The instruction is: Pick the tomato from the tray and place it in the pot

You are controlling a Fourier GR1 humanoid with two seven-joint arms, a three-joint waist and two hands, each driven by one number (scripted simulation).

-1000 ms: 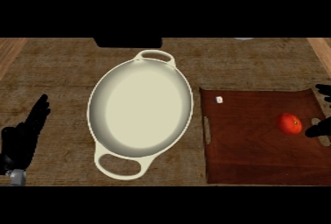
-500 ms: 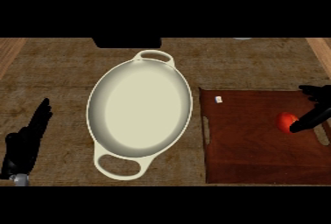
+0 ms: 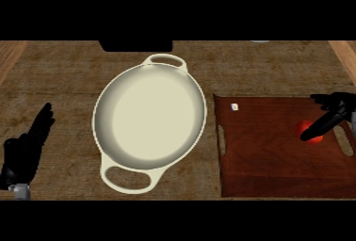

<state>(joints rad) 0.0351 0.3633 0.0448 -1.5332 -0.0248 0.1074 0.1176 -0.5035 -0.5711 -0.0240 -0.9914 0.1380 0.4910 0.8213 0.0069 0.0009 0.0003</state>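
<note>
Big cream pot [image 3: 150,121] sits mid-counter, waiting. Beside it the brown tray [image 3: 274,162] carries the tomato [image 3: 308,127] near its right edge. Right hand [image 3: 332,115] drapes fingers over it, not clasped yet. Left hand [image 3: 28,146] rests open, fingers straight.

The pot [image 3: 151,121] lay on the worktop [image 3: 69,80], left of the tray [image 3: 278,164] and just beside it. The tomato [image 3: 308,128] sat on the tray's right part, under the right hand [image 3: 332,115]. The left hand [image 3: 28,150] rested at the view's left edge, well apart from the pot.
</note>
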